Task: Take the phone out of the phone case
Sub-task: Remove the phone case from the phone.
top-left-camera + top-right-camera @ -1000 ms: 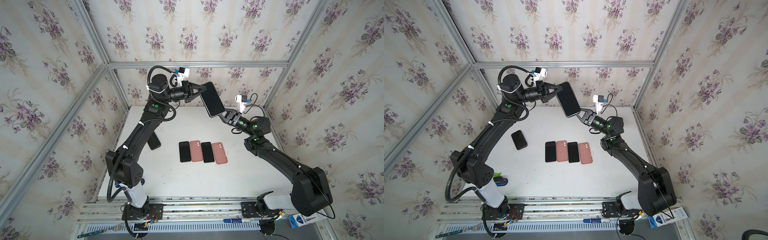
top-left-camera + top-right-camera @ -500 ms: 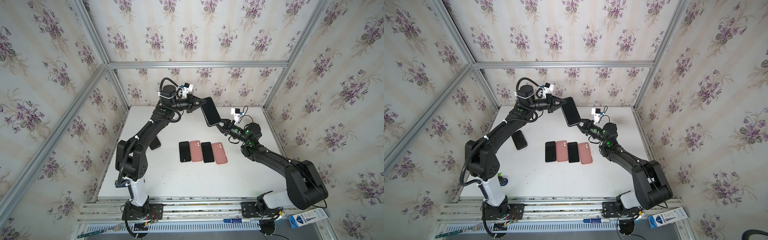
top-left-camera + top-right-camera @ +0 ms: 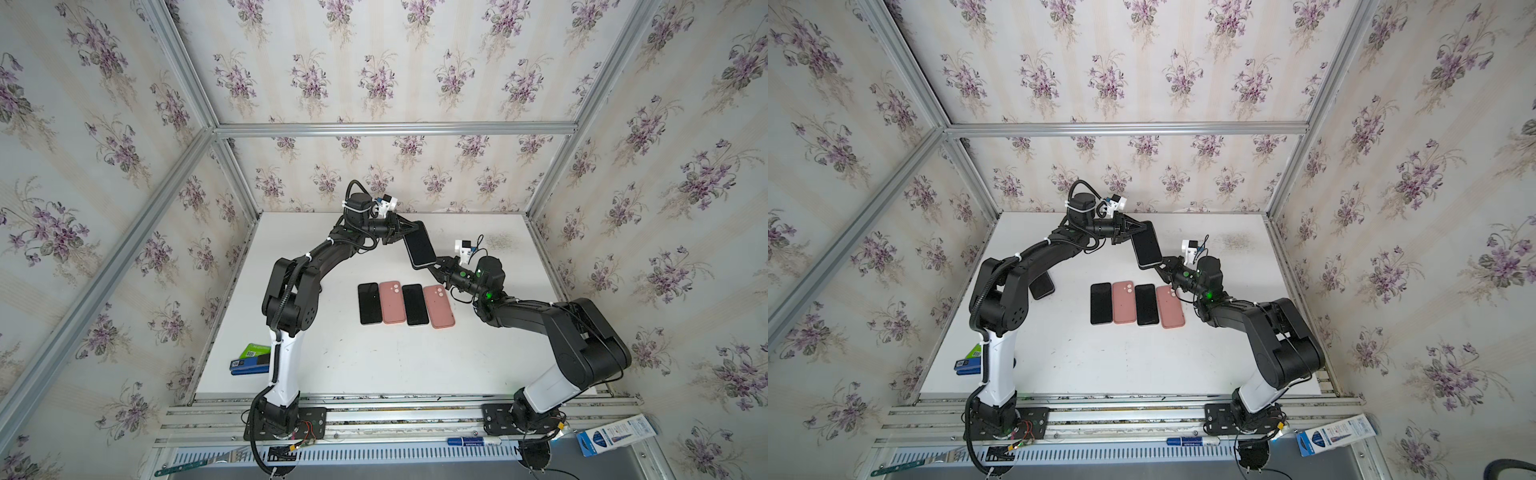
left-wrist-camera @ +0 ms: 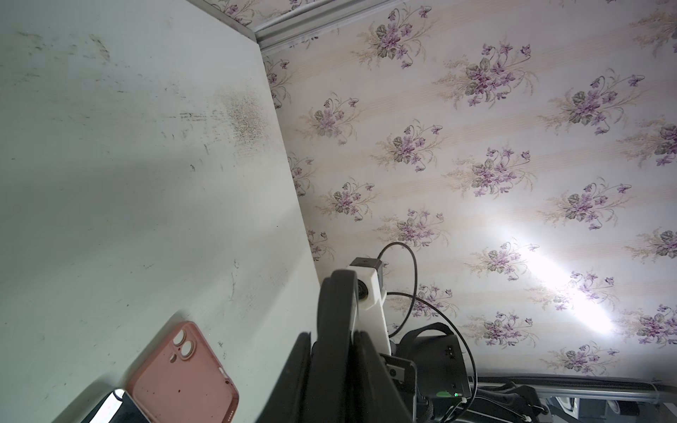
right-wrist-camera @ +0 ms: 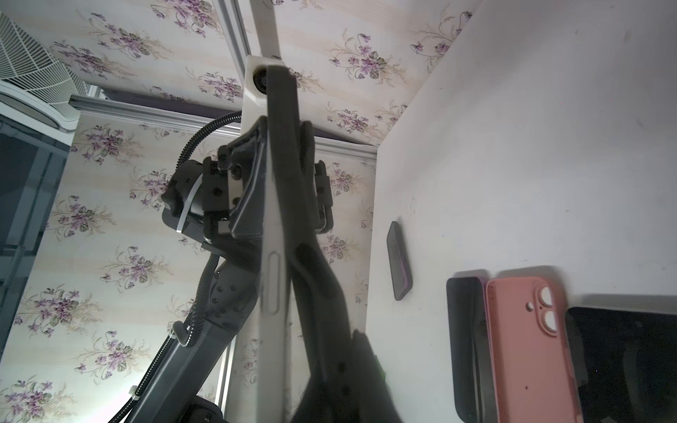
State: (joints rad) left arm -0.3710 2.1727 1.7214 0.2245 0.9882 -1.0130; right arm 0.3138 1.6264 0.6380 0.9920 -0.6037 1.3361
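over the table (image 3: pixel 374 365) hangs a glossy rectangular phone (image 3: pixel 419 248).

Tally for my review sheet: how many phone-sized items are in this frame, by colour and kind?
Black rectangular phones, screen up, in the row: 2
Pink silicone cases in the row: 2
Black rectangular slab lying apart: 1
Black-cased phone, held aloft: 1
Total: 6

the left arm (image 3: pixel 328 254) rises from its base, folds sharply at the elbow and reaches forward and inward. the left claw (image 3: pixel 409 232) is roughly level, its fingers flanking the upper end of the phone (image 3: pixel 419 248); whether they press it cannot be told. the right arm (image 3: pixel 528 311) lies low, stretched inward. the right claw (image 3: pixel 436 266) is pinched tight on the phone's lower end.
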